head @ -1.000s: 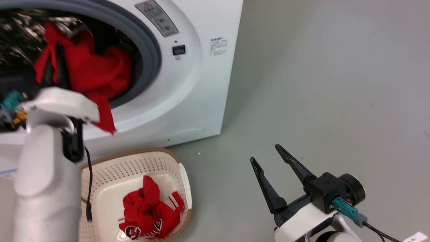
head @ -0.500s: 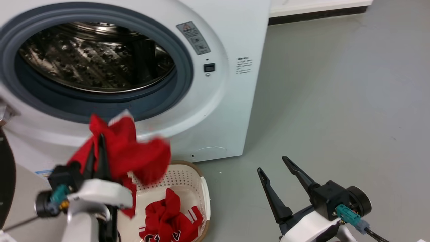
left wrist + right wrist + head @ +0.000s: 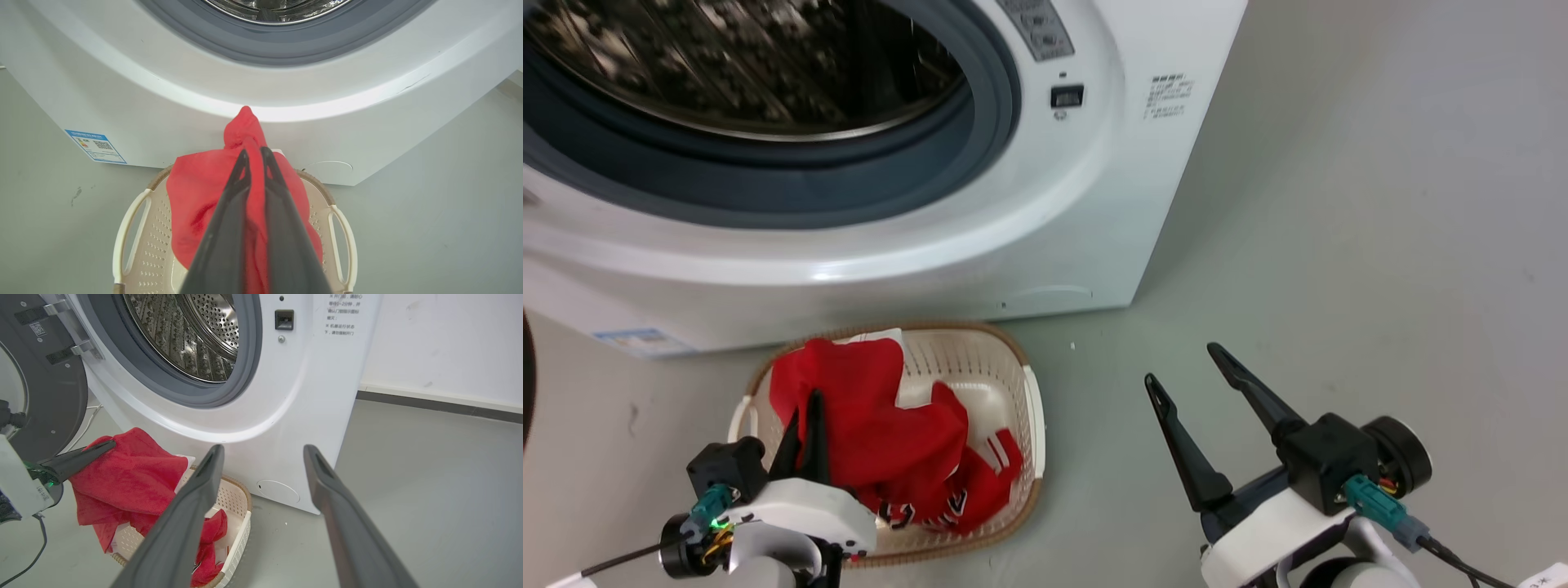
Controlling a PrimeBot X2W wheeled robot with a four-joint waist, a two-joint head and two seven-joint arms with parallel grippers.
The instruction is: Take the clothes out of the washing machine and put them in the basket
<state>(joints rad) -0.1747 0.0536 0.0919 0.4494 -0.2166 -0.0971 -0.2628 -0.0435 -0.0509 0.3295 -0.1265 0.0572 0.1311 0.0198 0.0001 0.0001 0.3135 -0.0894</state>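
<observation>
Garment (image 3: 866, 408) now lower, draped over basket (image 3: 1035, 416); left fingers (image 3: 226, 220) clenched on it; right fingers (image 3: 1184, 457) spread

We've got a smooth grey floor (image 3: 1339, 204). Two things stand directly on it: a large white front-loading washing machine (image 3: 1054, 229) and, just in front of its base, a small cream perforated plastic basket with a brown rim (image 3: 1036, 425). They look close but apart, though we can't confirm the gap. A tiny white speck (image 3: 1072, 346) lies beside the basket, and a dark scuff (image 3: 75, 195) marks its other side.
</observation>
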